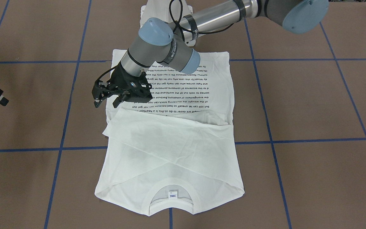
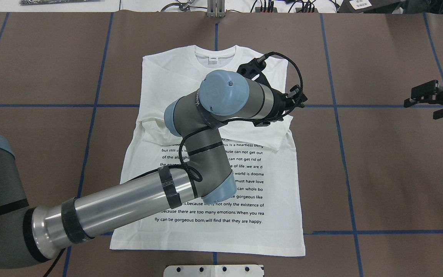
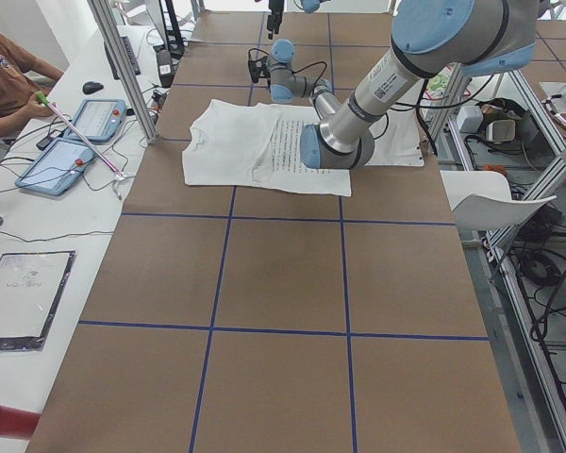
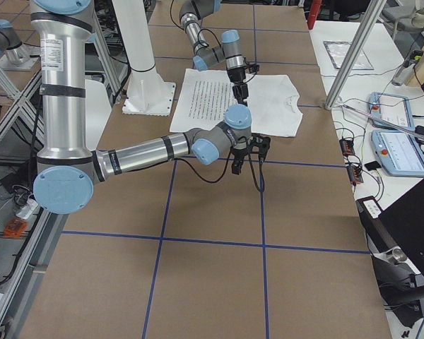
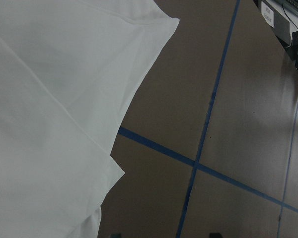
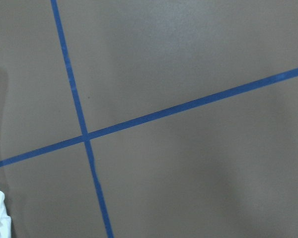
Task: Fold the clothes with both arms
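Overhead exterior: T-shirt (image 2: 206,238) sleeves look folded in; body folds remain. Left gripper (image 1: 106,102) and right gripper (image 2: 421,105) jaws wide, empty.

T-shirt (image 1: 170,149) white, black text lines — tabletop (image 1: 313,178) brown, blue tape grid — left arm (image 1: 157,47) silver, grey joints, light-blue caps; left gripper (image 1: 106,102) black.

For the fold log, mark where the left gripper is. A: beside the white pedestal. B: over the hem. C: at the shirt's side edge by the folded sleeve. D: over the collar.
C: the left gripper hangs at the side edge of the T-shirt, just by the folded-in sleeve.
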`<state>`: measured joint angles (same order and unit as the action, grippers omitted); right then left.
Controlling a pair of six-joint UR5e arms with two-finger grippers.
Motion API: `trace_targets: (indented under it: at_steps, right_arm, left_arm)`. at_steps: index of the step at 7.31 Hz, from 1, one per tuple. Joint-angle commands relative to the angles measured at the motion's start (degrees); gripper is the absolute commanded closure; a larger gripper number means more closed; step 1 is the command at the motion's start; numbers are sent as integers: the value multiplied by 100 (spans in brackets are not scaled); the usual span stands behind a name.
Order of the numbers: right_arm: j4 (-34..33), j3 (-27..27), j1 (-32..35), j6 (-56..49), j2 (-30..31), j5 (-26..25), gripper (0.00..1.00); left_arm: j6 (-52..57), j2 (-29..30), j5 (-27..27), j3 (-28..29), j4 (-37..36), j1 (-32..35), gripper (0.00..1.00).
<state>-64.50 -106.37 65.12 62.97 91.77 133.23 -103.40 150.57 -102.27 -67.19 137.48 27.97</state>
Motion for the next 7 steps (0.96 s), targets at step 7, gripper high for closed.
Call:
trace_targets:
  at_steps: [7]
  right_arm:
    - [-382,-1946,-4661,5407,-89,-3842,0]
  left_arm:
    - [3490,-3428,-1128,-4390,-2850,1210,36]
